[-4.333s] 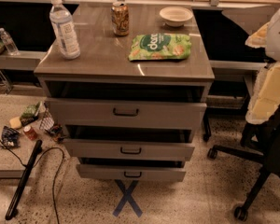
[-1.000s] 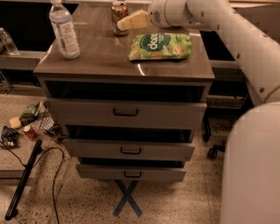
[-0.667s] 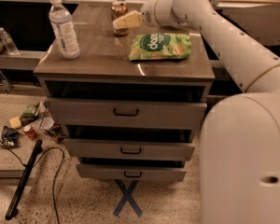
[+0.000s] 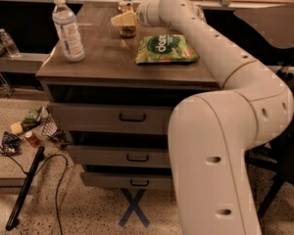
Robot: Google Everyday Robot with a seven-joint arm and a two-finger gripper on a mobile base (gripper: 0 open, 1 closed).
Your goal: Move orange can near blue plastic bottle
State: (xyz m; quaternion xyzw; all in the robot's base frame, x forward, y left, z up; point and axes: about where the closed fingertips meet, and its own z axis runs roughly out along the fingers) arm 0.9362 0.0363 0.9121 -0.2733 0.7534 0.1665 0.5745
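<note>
The orange can [image 4: 127, 29] stands upright at the back of the cabinet top [image 4: 98, 65], with its silver rim showing. My gripper [image 4: 123, 18] reaches in from the right and sits right at the can, covering its upper part. The can rests on the surface. The blue plastic bottle [image 4: 67, 29], tall with a white cap and a white-and-blue label, stands upright at the cabinet's left side, about a hand's width left of the can. My arm [image 4: 220, 58] stretches across the right side of the top.
A green snack bag [image 4: 166, 49] lies flat just right of the can, under my arm. A small clear bottle [image 4: 10, 43] stands on a lower ledge at far left. Litter [image 4: 34, 129], a black stick [image 4: 24, 190] and a blue tape X [image 4: 134, 208] are on the floor.
My arm came into view from the right, and the gripper has moved left until it is at the orange can. The can, the bottle and the bag have not moved.
</note>
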